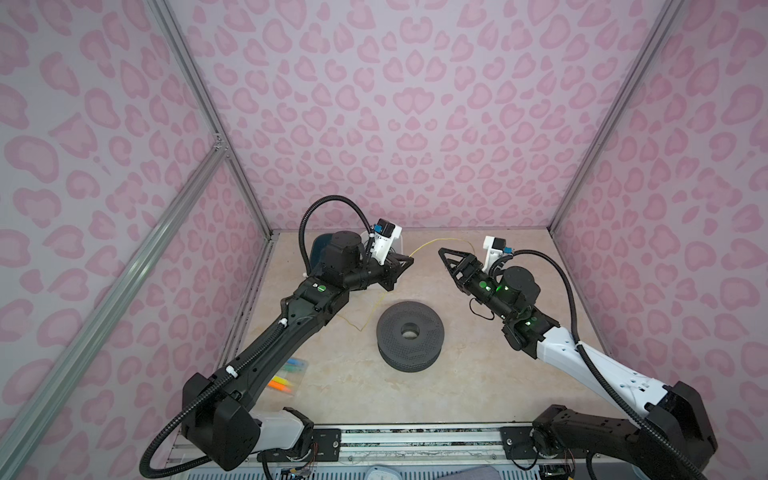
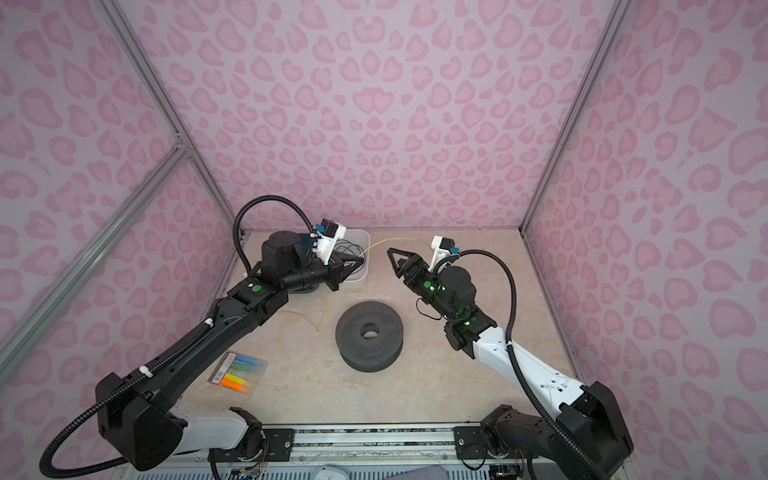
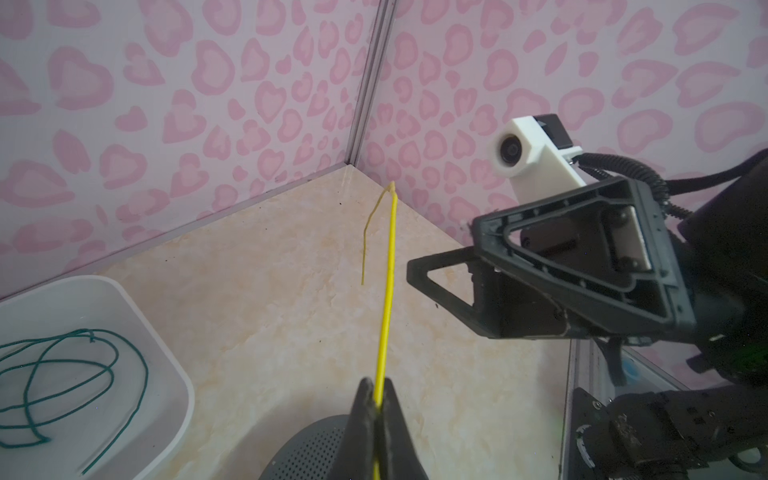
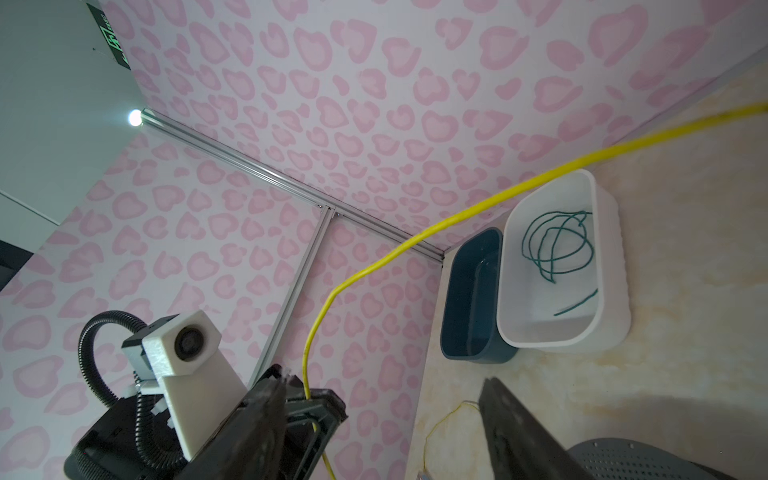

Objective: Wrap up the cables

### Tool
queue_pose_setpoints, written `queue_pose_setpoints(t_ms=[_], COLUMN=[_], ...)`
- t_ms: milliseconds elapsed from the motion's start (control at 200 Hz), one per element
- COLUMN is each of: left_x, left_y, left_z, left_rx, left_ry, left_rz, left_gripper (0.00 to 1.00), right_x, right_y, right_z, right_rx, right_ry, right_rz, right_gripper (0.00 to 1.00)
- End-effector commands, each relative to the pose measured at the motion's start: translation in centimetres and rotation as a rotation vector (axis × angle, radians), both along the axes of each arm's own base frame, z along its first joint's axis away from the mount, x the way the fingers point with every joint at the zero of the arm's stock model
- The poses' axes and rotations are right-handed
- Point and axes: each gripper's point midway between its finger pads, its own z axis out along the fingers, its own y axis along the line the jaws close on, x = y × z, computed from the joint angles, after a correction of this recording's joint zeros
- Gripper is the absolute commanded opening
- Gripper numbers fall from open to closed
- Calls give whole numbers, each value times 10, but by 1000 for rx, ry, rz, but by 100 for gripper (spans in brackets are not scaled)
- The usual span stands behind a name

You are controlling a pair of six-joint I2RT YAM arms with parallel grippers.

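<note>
Yellow cable point(image 3: 387, 299) across far middle, grey spool point(image 1: 409, 332) central; near tabletop point(image 1: 395, 399) open.

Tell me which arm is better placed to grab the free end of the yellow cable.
Right. The left claw is shut on the yellow cable, so it's occupied. The right claw is open, holds nothing, and hangs close beside the cable's free stretch, so its reach is probably shorter.
</note>
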Motion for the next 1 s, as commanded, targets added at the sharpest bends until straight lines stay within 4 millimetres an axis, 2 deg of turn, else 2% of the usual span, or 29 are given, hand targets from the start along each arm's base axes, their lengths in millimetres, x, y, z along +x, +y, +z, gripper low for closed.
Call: queue_pose_setpoints(t_ms=[0,110,255,325,425,490,575,635,690,805,870,940,1000], left_x=[-4,-8,-12,-12,-11,-12,-15,-17,-18,-22,-24,-28,-32], left_y=[-12,-18,-26,-29,-30,-29,-27,-25,-20,-10,-7,-8,-10], left_z=[4,1,-1,-5,-9,-12,-14,-17,-23,-36,-50,-66,-78], left_rx=[-21,-12,-8,1,13,23,30,41,55,82,94,85,83], left_ry=[-27,-28,-19,-10,-1,3,6,6,7,10,26,69,107], left_rz=[-48,-71,-106,-119,-121,-120,-124,-118,-102,-66,-57,-71,-80], left_gripper=[4,4,4,4,13,20,35,50,55,57,57,51,42], right_x=[-3,2,8,9,8,10,12,13,12,11,11,11,12], right_y=[15,24,26,30,29,22,11,2,-7,-21,-30,-38,-47], right_z=[20,15,15,17,20,20,24,27,31,36,39,41,44], right_rx=[64,73,119,123,125,118,107,101,91,63,59,59,56], right_ry=[-59,-39,-35,-35,-43,-47,-60,-71,-82,-87,-86,-87,-91], right_rz=[46,58,56,77,82,65,39,16,-2,-26,-41,-55,-70], right_gripper=[73,63,35,17,0,0,0,0,0,0,0,0,0])
